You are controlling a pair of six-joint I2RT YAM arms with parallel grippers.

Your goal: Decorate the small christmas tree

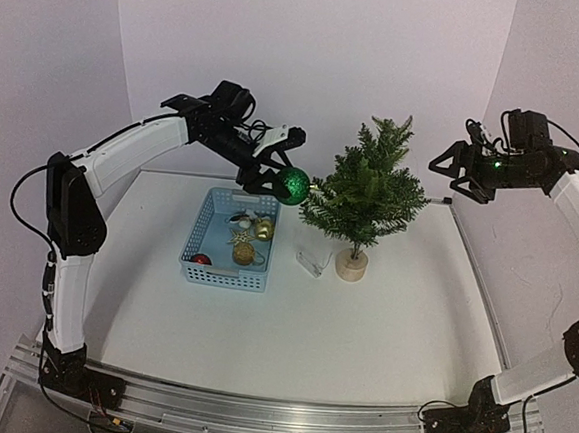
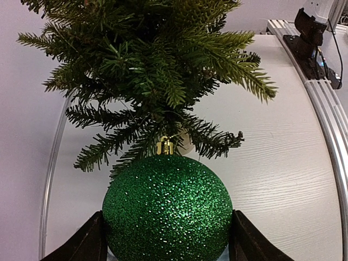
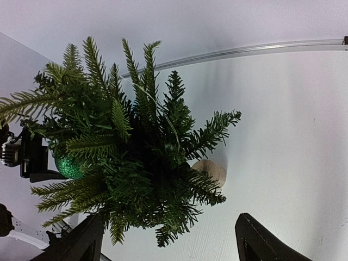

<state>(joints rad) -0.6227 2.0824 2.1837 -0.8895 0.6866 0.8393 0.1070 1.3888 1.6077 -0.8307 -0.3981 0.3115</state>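
Note:
The small christmas tree (image 1: 365, 192) stands on its round wooden base (image 1: 351, 265) at the middle of the table. My left gripper (image 1: 290, 184) is shut on a green glitter ball (image 1: 294, 185), held in the air against the tree's left side. In the left wrist view the ball (image 2: 167, 209) fills the space between the fingers (image 2: 81, 244), and its gold cap (image 2: 165, 145) sits just under the lower branches (image 2: 152, 70). My right gripper (image 1: 451, 174) hangs open in the air to the right of the tree. Its wrist view looks down on the tree (image 3: 125, 152), with nothing between the fingers (image 3: 261, 239).
A blue basket (image 1: 196, 231) lies left of the tree and holds a red ball (image 1: 201, 260) and gold ornaments (image 1: 243, 253). A small clear object (image 1: 311, 261) lies on the table beside the tree's base. Metal rails edge the table's right side (image 1: 479, 292) and front (image 1: 254, 414).

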